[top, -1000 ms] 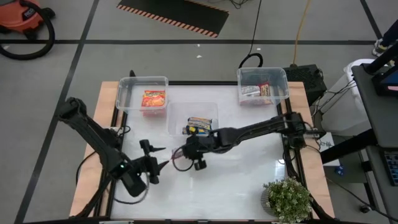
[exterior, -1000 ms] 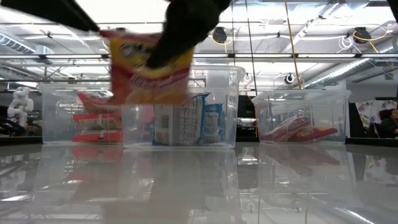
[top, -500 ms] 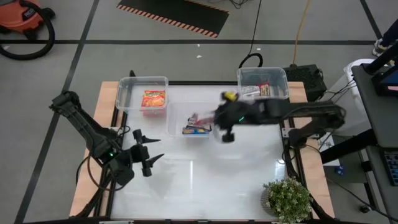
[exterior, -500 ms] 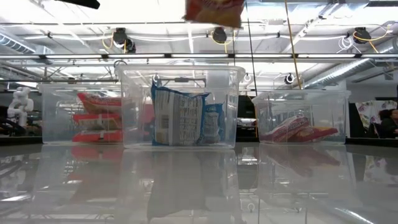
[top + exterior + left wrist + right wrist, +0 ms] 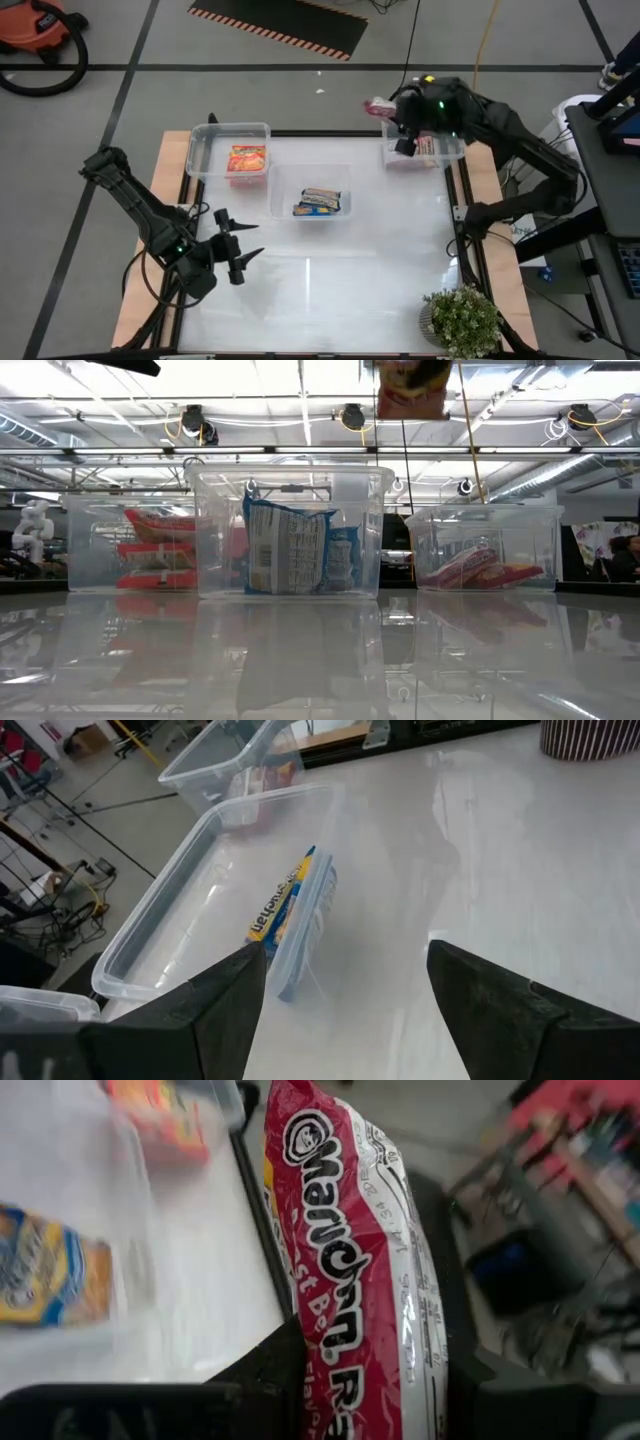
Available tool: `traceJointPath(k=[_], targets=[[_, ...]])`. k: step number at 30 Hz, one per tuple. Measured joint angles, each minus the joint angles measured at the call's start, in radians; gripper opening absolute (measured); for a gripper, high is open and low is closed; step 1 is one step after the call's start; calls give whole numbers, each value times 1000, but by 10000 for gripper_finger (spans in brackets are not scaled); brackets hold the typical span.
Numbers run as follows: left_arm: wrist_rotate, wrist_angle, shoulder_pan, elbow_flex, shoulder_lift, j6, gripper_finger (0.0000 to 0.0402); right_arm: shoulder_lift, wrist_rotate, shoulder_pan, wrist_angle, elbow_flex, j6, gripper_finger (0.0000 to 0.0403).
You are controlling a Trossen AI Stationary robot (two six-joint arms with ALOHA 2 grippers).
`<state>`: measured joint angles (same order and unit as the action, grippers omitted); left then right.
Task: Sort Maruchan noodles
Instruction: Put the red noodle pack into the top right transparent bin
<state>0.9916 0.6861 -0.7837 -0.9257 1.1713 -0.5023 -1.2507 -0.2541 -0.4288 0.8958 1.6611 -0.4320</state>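
Nearest the front edge, the left gripper hovers well above the white table with its fingers spread wide and nothing between them. Mid-table, a clear bin holds blue-yellow Maruchan packets. Farthest back, the right gripper pinches a red-pink Maruchan packet high above the back-right bin.

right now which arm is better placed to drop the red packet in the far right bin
Right: its gripper already holds the red Maruchan packet at the far right bin. The left gripper is open, near the table's front.
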Motion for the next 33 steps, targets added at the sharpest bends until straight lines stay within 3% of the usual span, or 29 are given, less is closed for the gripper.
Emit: traceJointPath(k=[6,15,24,33], targets=[[-5,2,17,0,0,13,283,-40,124,-182,135,0,-13,121],[-26,3,65,0,0,37,283,-117,238,-358,276,0,-76,121],[-76,2,96,0,0,37,283,-191,341,-480,315,0,-123,121],[-93,2,96,0,0,18,283,-307,398,-527,366,-1,-122,122]])
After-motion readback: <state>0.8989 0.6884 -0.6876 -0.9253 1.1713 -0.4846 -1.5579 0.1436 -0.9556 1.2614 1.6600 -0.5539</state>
